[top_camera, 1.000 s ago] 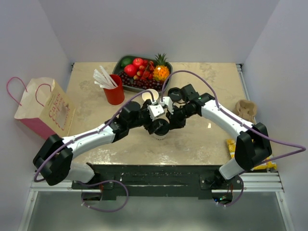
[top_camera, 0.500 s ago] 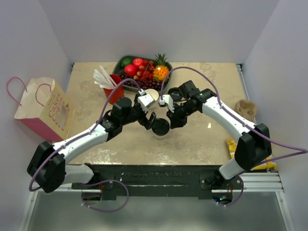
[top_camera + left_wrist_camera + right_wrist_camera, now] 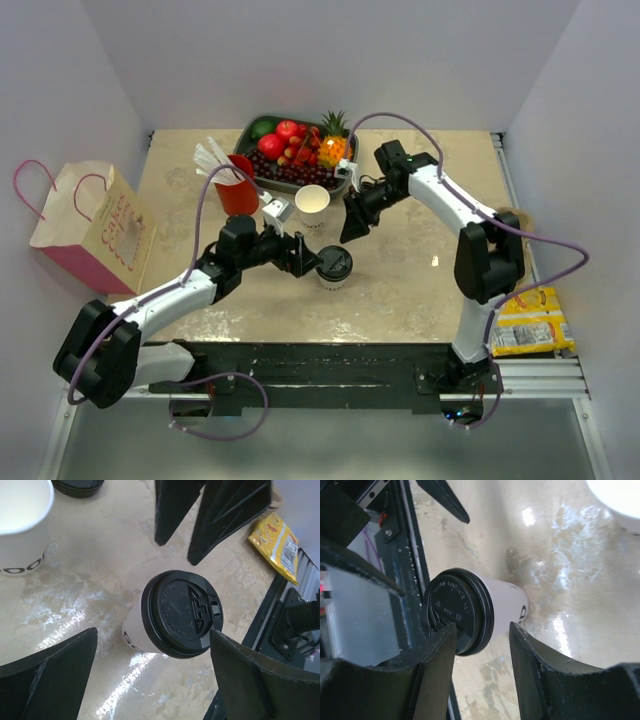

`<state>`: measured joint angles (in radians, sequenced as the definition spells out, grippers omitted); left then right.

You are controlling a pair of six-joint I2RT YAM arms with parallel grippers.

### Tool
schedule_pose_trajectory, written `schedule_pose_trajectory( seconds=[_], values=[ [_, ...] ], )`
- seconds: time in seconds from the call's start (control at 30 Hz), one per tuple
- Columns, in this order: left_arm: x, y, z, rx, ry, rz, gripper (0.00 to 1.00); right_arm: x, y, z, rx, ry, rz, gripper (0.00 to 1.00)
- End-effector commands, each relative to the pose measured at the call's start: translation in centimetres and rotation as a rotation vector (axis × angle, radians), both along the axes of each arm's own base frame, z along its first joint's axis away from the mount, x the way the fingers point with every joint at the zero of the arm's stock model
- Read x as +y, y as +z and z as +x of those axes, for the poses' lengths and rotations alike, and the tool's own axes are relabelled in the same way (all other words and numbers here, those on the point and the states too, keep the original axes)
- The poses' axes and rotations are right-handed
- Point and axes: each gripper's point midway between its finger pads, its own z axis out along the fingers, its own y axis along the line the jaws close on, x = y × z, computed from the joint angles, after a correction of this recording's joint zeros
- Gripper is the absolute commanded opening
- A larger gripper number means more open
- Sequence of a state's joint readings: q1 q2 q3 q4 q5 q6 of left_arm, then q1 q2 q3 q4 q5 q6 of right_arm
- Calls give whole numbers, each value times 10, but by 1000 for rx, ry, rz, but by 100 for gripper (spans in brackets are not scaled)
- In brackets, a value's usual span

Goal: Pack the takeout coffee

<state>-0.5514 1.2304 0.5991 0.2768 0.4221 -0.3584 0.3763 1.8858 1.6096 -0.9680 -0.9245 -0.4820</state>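
Coffee (image 3: pixel 333 267): upright on tabletop (image 3: pixel 400 290), untouched, just beyond fingertips of left end effector (image 3: pixel 152 631), wide open, empty. Right end effector (image 3: pixel 482 627): part open, empty, just beyond. Advice: close gently on paper wall below lid (image 3: pixel 180 612); keep level.

The left arm (image 3: pixel 170 300) and the right arm (image 3: pixel 450 200) are built alike, with glossy white link shells set between bulky matte black joint housings. A thin lilac cable (image 3: pixel 203 205) runs loose along the left arm in wide loops, and a matching cable (image 3: pixel 385 113) follows the right. Just behind each pair of fingers sits a small white block (image 3: pixel 277 210). The left gripper (image 3: pixel 303 262) has flat black wedge fingers (image 3: pixel 50 680), broad at the root and narrowing to the tip, with fine ridges across their faces. The right gripper (image 3: pixel 348 232) has fingers (image 3: pixel 540 680) of the same dull black, grainy and speckled, with rounded edges.
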Motion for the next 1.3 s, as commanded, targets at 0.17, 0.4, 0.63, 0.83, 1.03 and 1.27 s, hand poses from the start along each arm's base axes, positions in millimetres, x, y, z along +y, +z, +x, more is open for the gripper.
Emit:
schedule_pose_trajectory(
  seconds=[0.17, 0.4, 0.63, 0.83, 1.03, 1.27],
  values=[
    [-4, 5, -6, 57, -14, -146, 98, 18, -6, -17, 209, 18, 88, 51],
    [-4, -19, -7, 141, -17, -141, 97, 21, -17, -13, 243, 11, 85, 50],
    [-8, -31, -1, 183, -28, -136, 96, 20, -33, -12, 270, 3, 56, 49],
    [5, -50, 7, 276, 43, -157, 96, 21, -48, -11, 332, -26, 40, 46],
    [12, -66, 1, 343, 78, -170, 94, 14, -72, -21, 399, -51, -16, 44],
    [8, -61, 2, 323, 47, -180, 94, 10, -88, -30, 452, -66, -3, 39]
  ],
)
